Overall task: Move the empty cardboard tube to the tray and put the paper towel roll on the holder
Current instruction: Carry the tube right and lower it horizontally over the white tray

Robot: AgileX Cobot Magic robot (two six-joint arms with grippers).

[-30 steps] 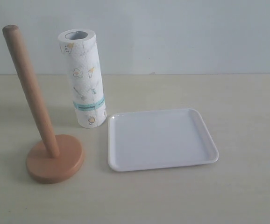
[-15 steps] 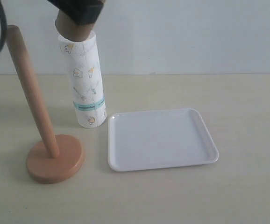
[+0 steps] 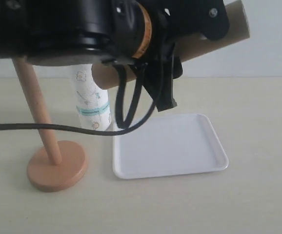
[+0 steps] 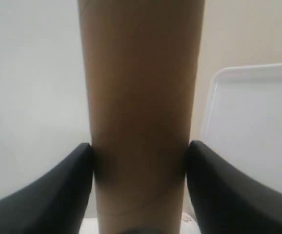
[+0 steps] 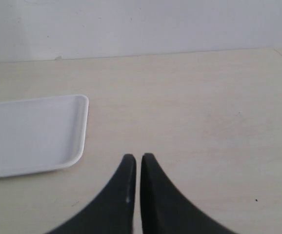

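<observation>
left wrist view shows the left gripper (image 4: pixel 140 156) clamped on the empty cardboard tube (image 4: pixel 141 87), a black finger on each side. the tube is long, plain and brown. it hangs tilted in the air, higher than the tray (image 3: pixel 170 146) and near it. i think the step is carrying the tube to the tray. next it must come down flat inside the rim, then get let go. the right gripper (image 5: pixel 137 163) is pinched together, holding nothing.

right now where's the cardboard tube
In the exterior view's upper middle, the left gripper holds the cardboard tube aloft, slanting up to the right, in front of the paper towel roll and above the tray.
</observation>
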